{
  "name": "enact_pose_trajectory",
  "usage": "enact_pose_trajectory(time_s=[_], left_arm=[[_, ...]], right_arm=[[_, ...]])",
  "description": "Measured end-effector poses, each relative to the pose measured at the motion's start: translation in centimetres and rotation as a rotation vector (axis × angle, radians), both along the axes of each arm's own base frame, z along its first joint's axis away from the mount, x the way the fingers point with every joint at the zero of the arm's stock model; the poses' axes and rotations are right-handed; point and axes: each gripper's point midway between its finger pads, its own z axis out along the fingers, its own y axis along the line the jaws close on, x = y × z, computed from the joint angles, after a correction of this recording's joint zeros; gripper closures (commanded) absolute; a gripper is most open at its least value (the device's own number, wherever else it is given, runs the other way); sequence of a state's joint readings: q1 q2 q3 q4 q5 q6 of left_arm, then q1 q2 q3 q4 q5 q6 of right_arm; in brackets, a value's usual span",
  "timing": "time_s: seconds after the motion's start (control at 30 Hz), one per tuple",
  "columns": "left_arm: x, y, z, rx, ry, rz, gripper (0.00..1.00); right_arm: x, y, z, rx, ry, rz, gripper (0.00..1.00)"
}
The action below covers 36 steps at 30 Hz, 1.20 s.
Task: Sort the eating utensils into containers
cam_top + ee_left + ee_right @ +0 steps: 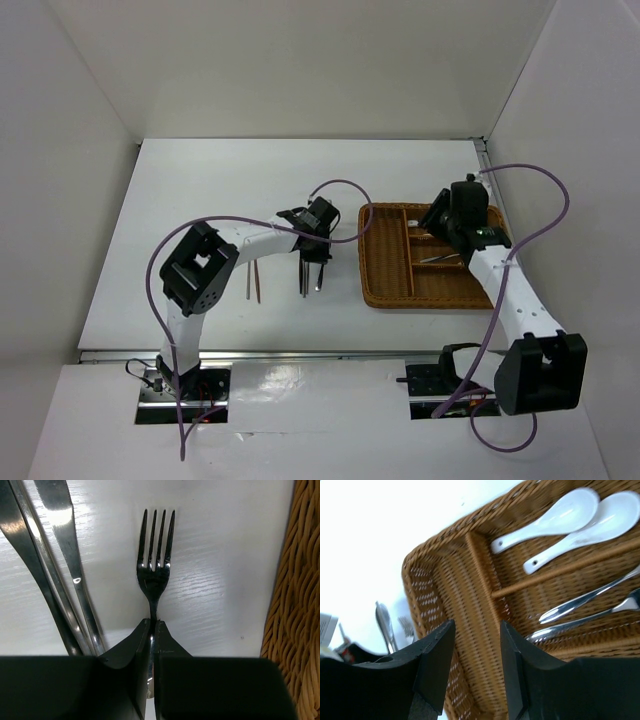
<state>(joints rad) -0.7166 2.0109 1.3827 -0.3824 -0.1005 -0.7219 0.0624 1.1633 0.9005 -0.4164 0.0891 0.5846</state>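
Observation:
My left gripper (154, 625) is shut on the handle of a silver fork (156, 555) whose tines lie on the white table, just left of the wicker tray (295, 610). Other silver utensils (60, 565) lie beside it on the left. In the top view the left gripper (311, 258) is just left of the tray (385, 270), and brown chopsticks (254, 282) lie further left. My right gripper (477, 630) is open and empty above the tray (470, 600). Two white soup spoons (560, 520) and silver utensils (590, 605) lie in the tray's compartments.
White walls enclose the table on three sides. The tray sits close to the right wall (560, 150). The left arm's purple cable (340, 190) loops over the table near the tray.

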Motion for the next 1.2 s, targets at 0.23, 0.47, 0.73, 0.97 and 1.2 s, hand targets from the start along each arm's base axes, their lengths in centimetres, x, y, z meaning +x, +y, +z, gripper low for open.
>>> enact_pose_trajectory(time_s=[0.23, 0.47, 0.73, 0.97, 1.2], left_arm=[[0.1, -0.2, 0.2, -0.018, -0.001, 0.041, 0.90], [-0.8, -0.3, 1.9, -0.055, 0.005, 0.020, 0.90], [1.8, -3.6, 9.9, -0.214, -0.118, -0.013, 0.87], [2.1, -5.2, 14.1, -0.324, -0.151, -0.056, 0.87], [1.1, -5.5, 15.2, -0.376, -0.133, -0.086, 0.87]], right_arm=[[-2.0, 3.1, 0.0, 0.081, -0.017, 0.181, 0.52], [-4.1, 9.2, 1.1, 0.168, -0.091, 0.491, 0.50], [-7.1, 16.9, 0.9, 0.150, -0.105, 0.761, 0.46], [-7.8, 18.9, -0.3, 0.108, -0.083, 0.800, 0.41], [-7.5, 19.5, -0.8, 0.074, -0.091, 0.784, 0.38]])
